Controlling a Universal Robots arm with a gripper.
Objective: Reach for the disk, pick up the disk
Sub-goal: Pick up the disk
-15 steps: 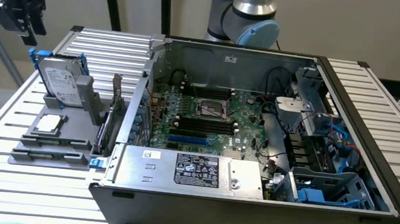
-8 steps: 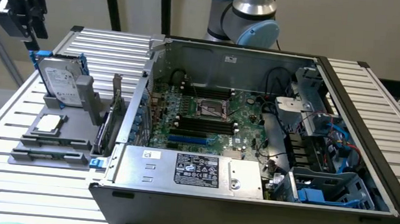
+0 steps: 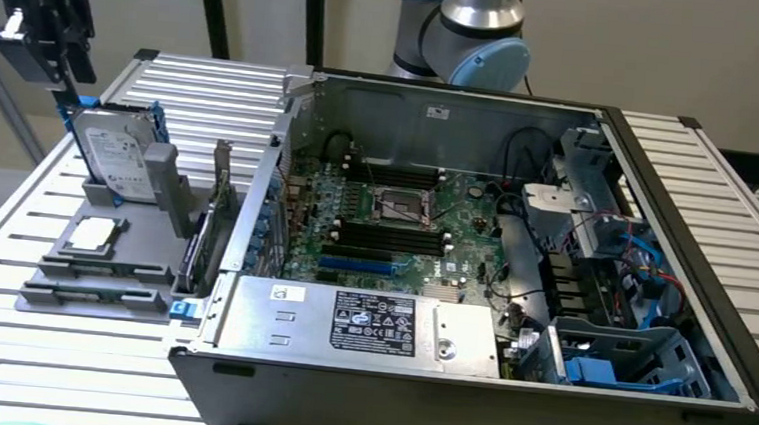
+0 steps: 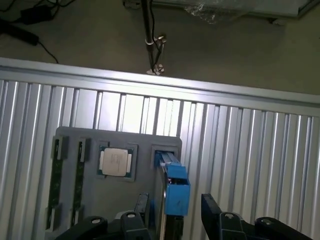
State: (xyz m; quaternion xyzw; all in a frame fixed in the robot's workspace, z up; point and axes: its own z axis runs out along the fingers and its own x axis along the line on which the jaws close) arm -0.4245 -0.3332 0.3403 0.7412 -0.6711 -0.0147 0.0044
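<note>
On gray holder (image 3: 144, 246), disk (image 3: 114, 159) stands on edge, long axis vertical; claw (image 3: 57, 45) spread wide just above, empty.

One disk (image 3: 114, 159) (image 4: 175, 189), one square processor chip (image 3: 94, 236) (image 4: 116, 163), two memory sticks (image 4: 56, 174), one gray holder tray (image 3: 47, 280), one open computer case (image 3: 446, 403), one power-supply box (image 3: 359, 321), one gripper (image 4: 175, 212).

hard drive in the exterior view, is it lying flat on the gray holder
No, the hard drive stands on edge in a slot of the gray holder.
</note>
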